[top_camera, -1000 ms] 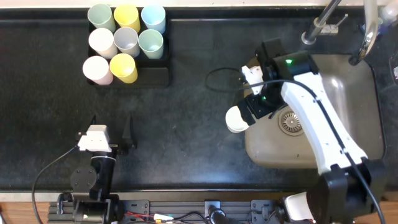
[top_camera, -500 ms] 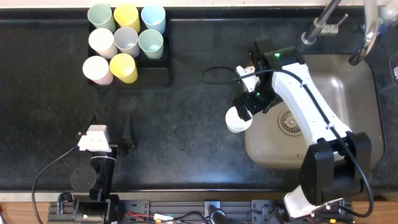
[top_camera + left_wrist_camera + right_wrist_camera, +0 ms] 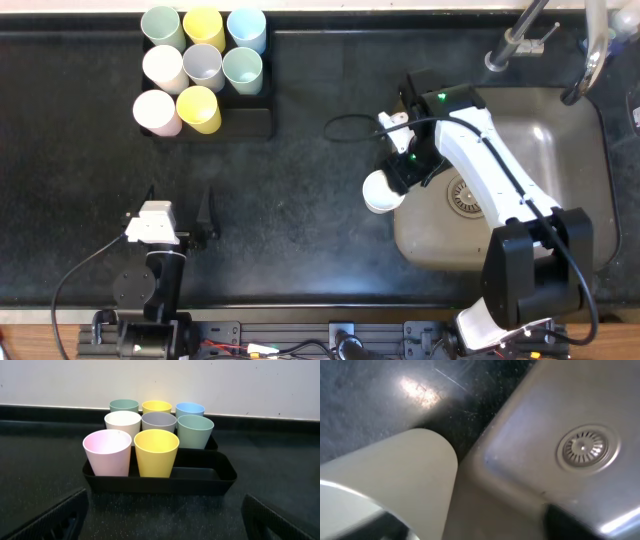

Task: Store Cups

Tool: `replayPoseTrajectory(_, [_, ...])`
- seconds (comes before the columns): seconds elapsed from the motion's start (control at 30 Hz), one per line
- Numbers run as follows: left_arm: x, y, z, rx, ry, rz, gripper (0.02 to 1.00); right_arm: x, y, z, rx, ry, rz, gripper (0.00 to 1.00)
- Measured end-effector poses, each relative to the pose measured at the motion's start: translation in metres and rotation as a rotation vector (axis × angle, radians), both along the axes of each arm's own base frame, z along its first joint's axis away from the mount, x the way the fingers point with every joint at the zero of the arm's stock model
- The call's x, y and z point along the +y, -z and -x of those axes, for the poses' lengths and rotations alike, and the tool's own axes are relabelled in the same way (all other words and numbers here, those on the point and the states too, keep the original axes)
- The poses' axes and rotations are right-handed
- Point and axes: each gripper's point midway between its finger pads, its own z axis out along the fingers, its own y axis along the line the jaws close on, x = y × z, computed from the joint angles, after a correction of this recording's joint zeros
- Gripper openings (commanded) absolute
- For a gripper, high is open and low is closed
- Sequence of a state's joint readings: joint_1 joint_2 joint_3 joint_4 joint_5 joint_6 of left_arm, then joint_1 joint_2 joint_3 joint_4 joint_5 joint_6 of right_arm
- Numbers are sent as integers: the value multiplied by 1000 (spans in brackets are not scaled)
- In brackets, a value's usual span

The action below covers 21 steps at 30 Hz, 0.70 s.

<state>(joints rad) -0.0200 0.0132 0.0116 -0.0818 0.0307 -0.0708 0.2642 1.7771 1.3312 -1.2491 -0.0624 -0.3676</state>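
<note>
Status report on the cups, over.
Right gripper open around white cup's wall, at left rim of sink. Left gripper open, low over counter, facing tray. Tray holds eight cups, one corner slot free. Only the arm's black cable loop between them.

This is a kitchen: a dark speckled countertop runs along a white wall, with a steel sink, its drain, a tap, and a tray of plastic cups.
</note>
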Motion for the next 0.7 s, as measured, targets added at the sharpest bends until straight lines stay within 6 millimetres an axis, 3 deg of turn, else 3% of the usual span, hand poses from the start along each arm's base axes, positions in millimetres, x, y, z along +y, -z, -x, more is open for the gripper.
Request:
replayPoseTrajectory(0.3, [0,0,0,0,0,0,998,5,-5,5,10,12,-12,42])
replayPoseTrajectory(0.43, [0,0,0,0,0,0,998,11,-25,3,-3,49,-23,45])
replayPoseTrajectory(0.53, [0,0,0,0,0,0,998,29,-74,-25,-142,87,-77,42])
replayPoseTrajectory(0.63, [0,0,0,0,0,0,998,59,-150,-59,-368,83,-180,45])
replayPoseTrajectory(0.7, [0,0,0,0,0,0,998,87,-204,-70,-511,53,-265,42])
